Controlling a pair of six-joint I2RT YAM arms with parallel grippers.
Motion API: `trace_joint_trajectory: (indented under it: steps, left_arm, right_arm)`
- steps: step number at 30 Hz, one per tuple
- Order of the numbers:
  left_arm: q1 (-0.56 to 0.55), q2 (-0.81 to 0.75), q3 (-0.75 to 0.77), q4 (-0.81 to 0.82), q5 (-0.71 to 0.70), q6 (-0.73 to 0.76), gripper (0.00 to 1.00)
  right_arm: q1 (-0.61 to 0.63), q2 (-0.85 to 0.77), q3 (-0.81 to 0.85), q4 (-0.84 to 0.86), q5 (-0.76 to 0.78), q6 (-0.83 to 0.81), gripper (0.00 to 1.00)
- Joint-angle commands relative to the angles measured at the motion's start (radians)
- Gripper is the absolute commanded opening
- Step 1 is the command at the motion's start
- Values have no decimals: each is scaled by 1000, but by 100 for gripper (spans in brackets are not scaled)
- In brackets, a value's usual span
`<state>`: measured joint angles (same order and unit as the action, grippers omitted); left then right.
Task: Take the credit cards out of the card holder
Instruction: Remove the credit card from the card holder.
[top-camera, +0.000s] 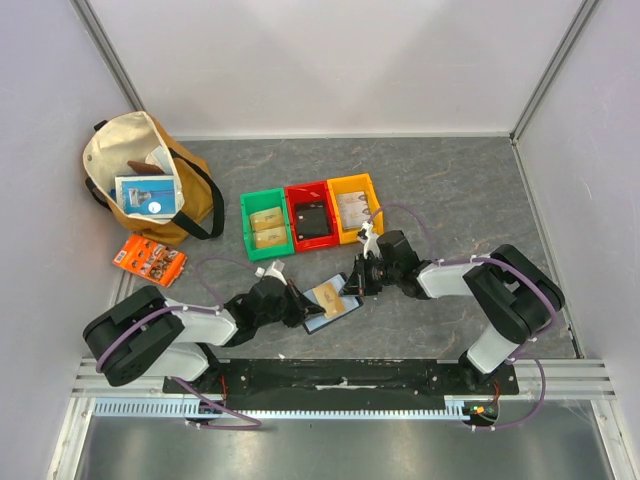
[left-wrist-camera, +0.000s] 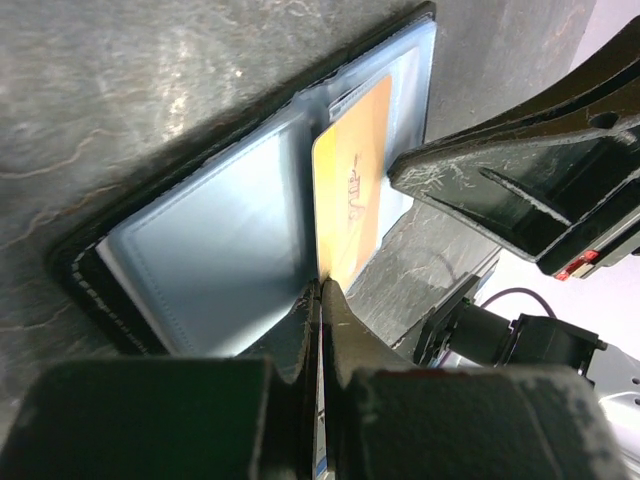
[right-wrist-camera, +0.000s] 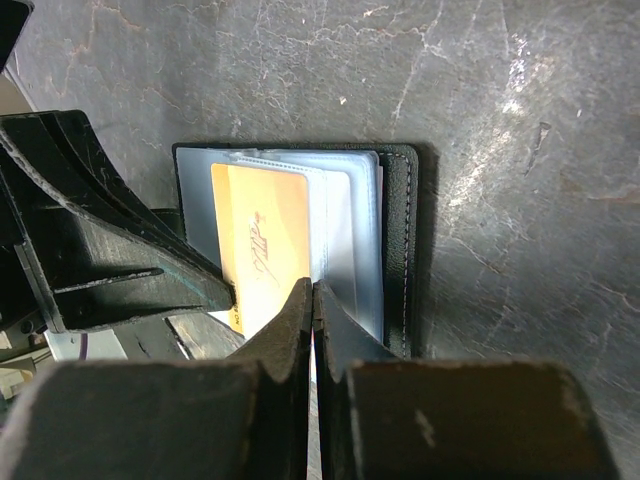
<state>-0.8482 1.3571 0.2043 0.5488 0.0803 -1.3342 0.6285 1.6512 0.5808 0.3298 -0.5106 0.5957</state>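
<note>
The card holder (top-camera: 338, 306) lies open on the grey table between my two grippers, its black rim and grey-blue panels showing. In the left wrist view its panel (left-wrist-camera: 210, 250) fills the middle. An orange credit card (left-wrist-camera: 352, 190) sticks partly out of a clear sleeve. My left gripper (left-wrist-camera: 322, 288) is shut on that card's near edge. In the right wrist view the orange card (right-wrist-camera: 262, 245) lies over the sleeves, and my right gripper (right-wrist-camera: 312, 287) is shut on a clear sleeve of the card holder (right-wrist-camera: 400, 250). The two grippers (top-camera: 303, 305) (top-camera: 355, 284) face each other across it.
A green bin (top-camera: 246, 228), a red bin (top-camera: 307, 188) holding a flat black item (top-camera: 314, 222), and a yellow bin (top-camera: 350, 181) stand in a row behind the holder. A tan tote bag (top-camera: 120, 140) and an orange packet (top-camera: 148, 260) are at the far left.
</note>
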Motion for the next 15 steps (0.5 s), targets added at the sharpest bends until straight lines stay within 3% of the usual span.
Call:
trace_joint_trajectory:
  steps: [1,11,15]
  left_arm:
    - [6,-38,-37,-62,-34,-28,2]
    - [6,-33,-26,-70,-34,-17,2]
    - [8,-38,-31,-58,-42,-16,23]
  right_arm:
    - [-21,41,-39,-101,89,-34,4]
    - [-23,28,-41,-80,66,-30,4]
    - [-24,25,-44,-77,61,-27,3]
